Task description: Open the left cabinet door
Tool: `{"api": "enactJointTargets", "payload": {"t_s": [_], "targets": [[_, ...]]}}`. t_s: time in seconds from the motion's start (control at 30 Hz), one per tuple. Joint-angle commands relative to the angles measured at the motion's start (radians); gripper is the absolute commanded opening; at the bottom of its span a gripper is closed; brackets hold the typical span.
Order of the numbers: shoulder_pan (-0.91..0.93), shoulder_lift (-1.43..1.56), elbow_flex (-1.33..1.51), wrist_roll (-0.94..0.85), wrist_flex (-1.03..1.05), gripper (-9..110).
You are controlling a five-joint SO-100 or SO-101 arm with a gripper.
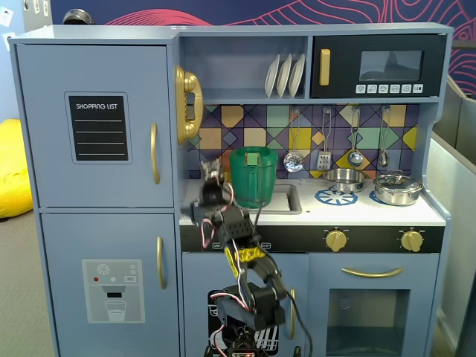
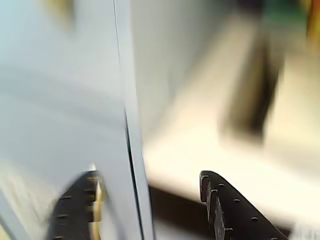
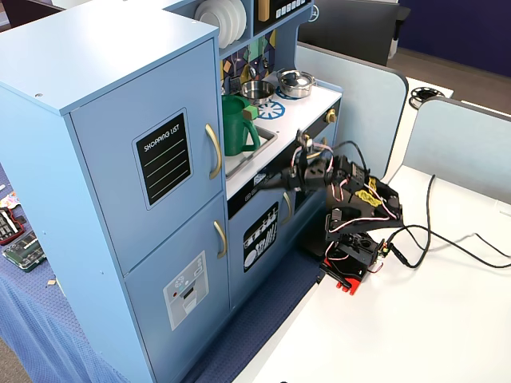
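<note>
Toy kitchen unit of blue-grey painted wood (image 1: 238,30), standing upright, with the tall fridge section at its left end in both fixed views.

Left cabinet door, large blue-grey rectangular panel (image 1: 52,126) (image 3: 112,183): upper half of the fridge section, flush with its frame, shut. Bears a black "SHOPPING LIST" chalkboard panel (image 1: 98,127) (image 3: 163,158) and a vertical curved gold handle (image 1: 154,153) (image 3: 213,151) near its right edge.

Lower blue-grey door with grey ice/water dispenser graphic (image 1: 112,291) (image 3: 185,291): directly beneath, also shut.

Green translucent plastic jug (image 1: 253,176) (image 3: 235,126): upright at the sink, at the left end of the white countertop (image 1: 357,212).

Silver lidded pot (image 1: 398,189): on the countertop's right end.

Black robot arm with yellow tape and loose wiring (image 1: 249,286) (image 3: 355,207): based in front of the unit, reaching up to the countertop's front left corner.

Gripper (image 2: 150,202) (image 3: 281,177): fingers spread apart, holding nothing; in the blurred wrist view a pale vertical panel edge runs between the two black fingers (image 2: 235,212). Gripper sits right of and below the gold handle, apart from it.
</note>
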Motion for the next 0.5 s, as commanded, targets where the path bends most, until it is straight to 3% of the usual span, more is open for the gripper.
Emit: {"api": "enactJointTargets", "payload": {"t_s": [0.0, 0.2, 0.47], "targets": [[-0.032, -0.117, -0.187, 0.038, -0.127, 28], [-0.097, -0.189, -0.218, 0.06, -0.314, 29], [-0.129, -0.259, -0.262, 0.048, -0.376, 29]]}}
